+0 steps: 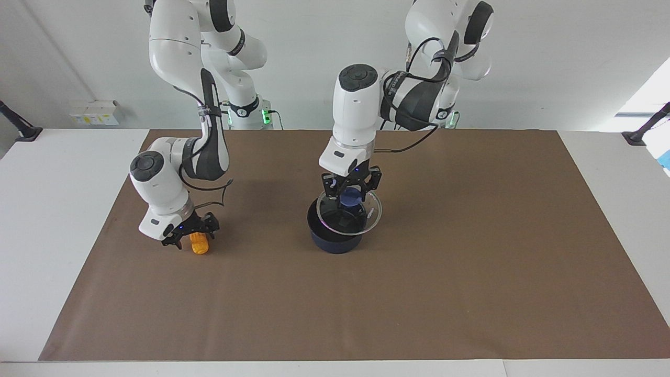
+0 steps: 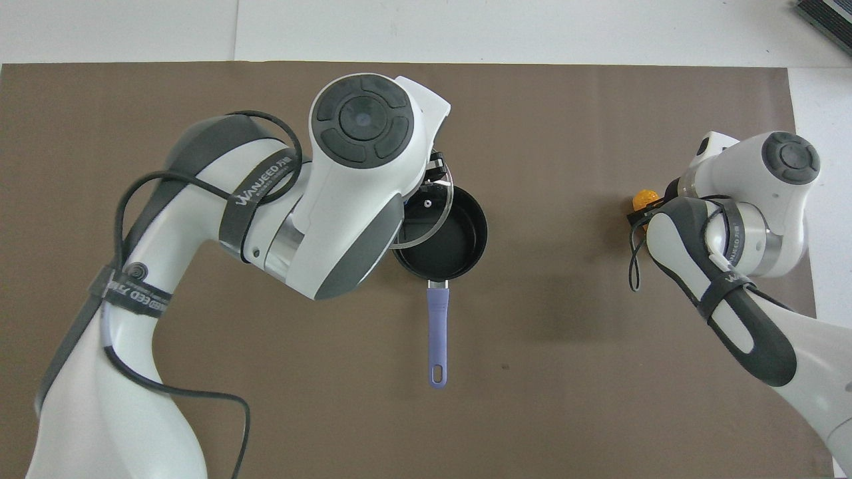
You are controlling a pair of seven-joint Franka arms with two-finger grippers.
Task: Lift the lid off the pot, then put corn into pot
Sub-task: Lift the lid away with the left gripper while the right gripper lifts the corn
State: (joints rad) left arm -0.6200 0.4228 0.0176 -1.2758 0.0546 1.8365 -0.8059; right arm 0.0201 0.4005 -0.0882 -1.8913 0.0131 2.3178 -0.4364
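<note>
Overhead view, round glass lid [image 2: 426,216] above black-lined pot [image 2: 459,249], bumpy corn [image 2: 644,198].

A big flat brown mat [image 1: 471,272] covers most of the white table [image 1: 47,220]. A plain white wall [image 1: 549,63] fills the top of the facing view, with a small white box [image 1: 94,112] at its upper left. Bright light [image 1: 651,91] shines at the right edge.
</note>
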